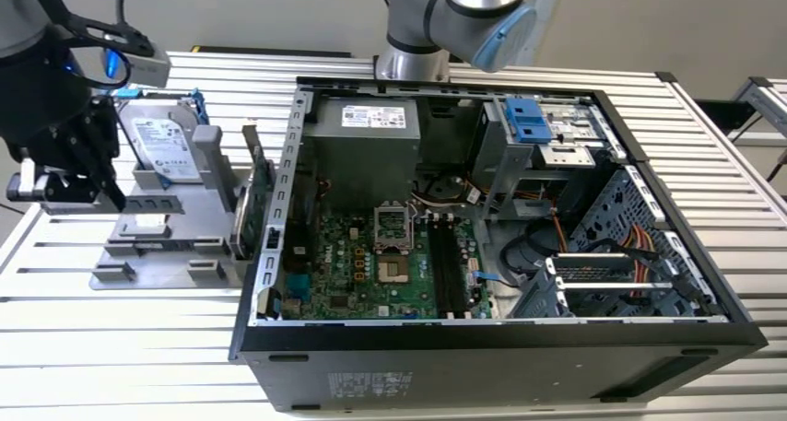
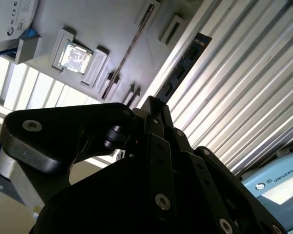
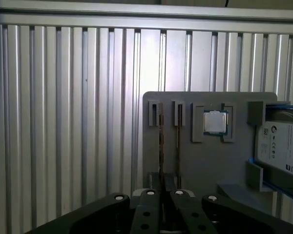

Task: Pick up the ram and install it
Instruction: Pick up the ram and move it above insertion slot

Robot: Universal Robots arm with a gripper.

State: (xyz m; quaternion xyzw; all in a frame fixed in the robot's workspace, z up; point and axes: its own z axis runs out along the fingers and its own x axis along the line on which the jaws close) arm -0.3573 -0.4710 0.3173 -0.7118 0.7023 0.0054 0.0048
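The ram (image 2: 183, 68) is a long dark blue stick with black chips. It juts out from between the black fingers of my gripper (image 2: 156, 105), which is shut on one end of it. In the second wrist view the stick hangs over the slatted table, just beside the grey parts holder (image 2: 112, 29). In the exterior view my gripper (image 1: 92, 177) hovers at the left, above the holder (image 1: 147, 246) and away from the open computer case (image 1: 492, 338). The motherboard's long black memory slots (image 1: 445, 264) lie inside the case.
The grey holder carries a silver hard drive (image 1: 166, 145) with blue rails, a processor chip (image 3: 216, 122) and an upright green card (image 1: 252, 209). Narrow slots (image 3: 179, 114) run along its near part. The case wall (image 1: 289, 163) stands between holder and motherboard. Ribbed aluminium table (image 1: 111, 347) surrounds everything.
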